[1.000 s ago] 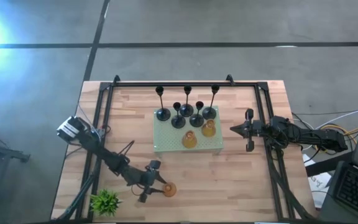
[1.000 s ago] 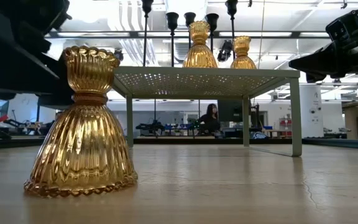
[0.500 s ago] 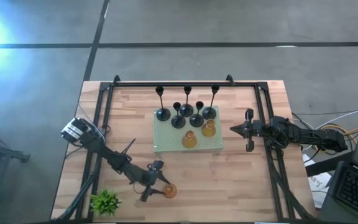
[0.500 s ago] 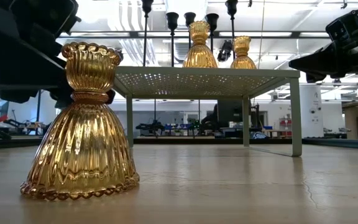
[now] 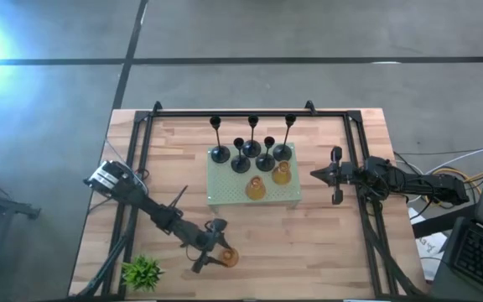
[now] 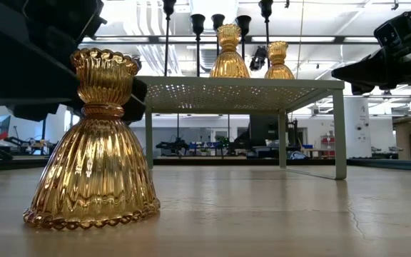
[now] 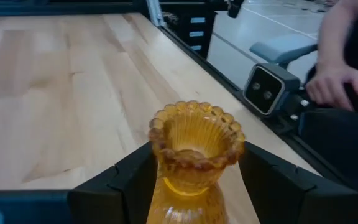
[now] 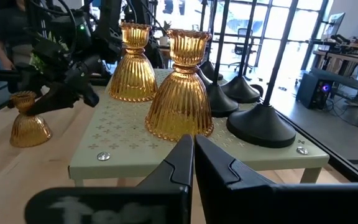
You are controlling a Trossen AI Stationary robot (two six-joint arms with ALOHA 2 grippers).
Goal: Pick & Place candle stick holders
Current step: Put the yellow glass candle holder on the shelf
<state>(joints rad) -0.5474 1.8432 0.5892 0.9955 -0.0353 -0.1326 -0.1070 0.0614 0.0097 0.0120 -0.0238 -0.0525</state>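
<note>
Your left gripper (image 5: 210,249) straddles the neck of the ribbed amber glass candle holder (image 5: 227,257) standing on the wooden table (image 5: 325,243) near its front edge, fingers either side, still spread. Your right gripper (image 5: 316,174) waits clenched beside the green perforated metal stand (image 5: 225,195).

stand (image 5: 225,198) mid-table: seven holders on it | eighth holder (image 5: 228,257) on table, near plant (image 5: 142,272)

glossy ribbed amber glass holder (image 6: 95,143), wood table (image 6: 277,214)

Robotics lab: workbenches with gear (image 6: 191,146), ceiling strip lights (image 6: 312,39), concrete floor (image 5: 309,84).
</note>
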